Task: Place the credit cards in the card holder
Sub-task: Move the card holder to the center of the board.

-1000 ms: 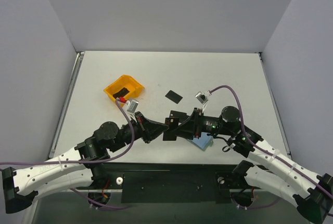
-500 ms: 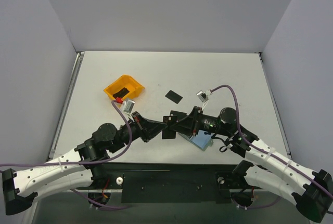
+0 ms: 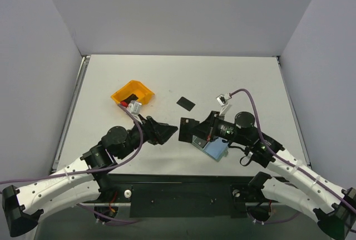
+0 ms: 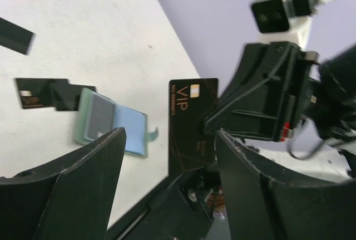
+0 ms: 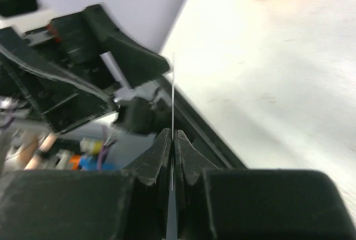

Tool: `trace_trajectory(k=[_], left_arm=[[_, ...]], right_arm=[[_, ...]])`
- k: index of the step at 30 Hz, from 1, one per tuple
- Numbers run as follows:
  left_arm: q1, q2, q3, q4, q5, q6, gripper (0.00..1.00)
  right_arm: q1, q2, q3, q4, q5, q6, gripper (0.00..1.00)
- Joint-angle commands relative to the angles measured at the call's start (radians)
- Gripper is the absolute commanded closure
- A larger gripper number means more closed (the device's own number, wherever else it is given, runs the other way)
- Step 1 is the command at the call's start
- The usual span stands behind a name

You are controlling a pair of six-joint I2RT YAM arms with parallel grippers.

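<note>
Nearest the arm bases, lower middle of the top view: the card holder (image 3: 216, 150) lies flat and open on the table, blue lining up, tucked partly under the right gripper (image 3: 192, 131). That gripper is clamped tight on a black VIP card (image 4: 192, 120), held above the table by the middle of a long edge. The left gripper (image 3: 171, 131) sits just beside it with its fingers spread wide. I can't tell if the card is actually between them.

The held card is roughly level, face up. In the left wrist frame its long axis runs up-down, chip end at the top, printed face toward that camera. In the right wrist frame it's edge-on, a thin line rising out of the closed fingers.

My worries:
- The pinch is at the long edge of a thin, slick card, so it could pivot or slip.
- If this is a handover, a badly timed release drops it.
- Nothing pins the holder, so pushing the card in might just slide it.

Another card (image 4: 33, 93) lies at the holder's left side. Farther back, a loose card (image 3: 186, 103) sits mid-frame, and the orange bin (image 3: 143, 88) is at upper left.
</note>
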Motion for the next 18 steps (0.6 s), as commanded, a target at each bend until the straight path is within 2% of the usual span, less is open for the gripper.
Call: trace_trajectory(k=[1,2,3,4,6,8,12,13,18], left_arm=[[0.097,0.041,0.082,-0.067,-0.001,0.037,0.23],[0.135,0.059,0.09,-0.073,0.025,0.053,0.23],[0.152,0.102,0.094,-0.079,0.044,0.061,0.23],[0.185,0.125,0.102,-0.078,0.079,0.076,0.23],[0.218,0.216,0.117,-0.075,0.131,0.103,0.23],[0.226,0.32,0.124,-0.04,0.201,0.143,0.25],[0.229,0.584,0.176,0.062,0.382,0.225,0.33],[0.229,0.674,0.191,0.086,0.418,0.241,0.4],[0.229,0.872,0.246,0.19,0.547,0.283,0.41]], right_arm=[[-0.012,-0.055,0.167,-0.605,0.489,-0.087,1.0],[-0.02,-0.051,0.188,-0.673,0.637,-0.072,1.0],[-0.023,-0.037,0.213,-0.798,0.713,-0.06,1.0],[-0.043,-0.025,0.221,-0.842,0.735,-0.041,1.0],[-0.081,-0.006,0.218,-0.945,0.723,-0.015,1.0],[-0.115,0.0,0.186,-0.965,0.687,0.014,1.0],[-0.156,-0.011,0.118,-0.941,0.627,0.049,1.0],[-0.161,-0.012,0.112,-0.936,0.608,0.049,1.0],[-0.186,-0.035,0.097,-0.919,0.578,0.025,1.0]])
